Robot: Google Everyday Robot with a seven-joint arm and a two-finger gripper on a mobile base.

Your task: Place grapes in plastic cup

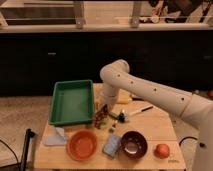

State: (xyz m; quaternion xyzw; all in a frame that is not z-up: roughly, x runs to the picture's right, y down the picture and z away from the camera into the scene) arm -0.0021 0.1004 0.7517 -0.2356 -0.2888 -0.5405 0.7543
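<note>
The grapes [100, 120], a lumpy dark red-brown bunch, hang from my gripper just right of the green tray's front corner. My gripper [103, 112] hangs from the white arm [145, 90] and is right over the grapes, holding them. A small pale yellow-green cup [112, 128], apparently the plastic cup, stands just to the front right of the grapes, between them and the dark bowl.
A green tray [71, 102] sits at the left. An orange bowl [82, 144], a blue-grey sponge [111, 145], a dark bowl [133, 145] and a round orange fruit [162, 150] line the front. Small utensils [131, 113] lie right of the gripper.
</note>
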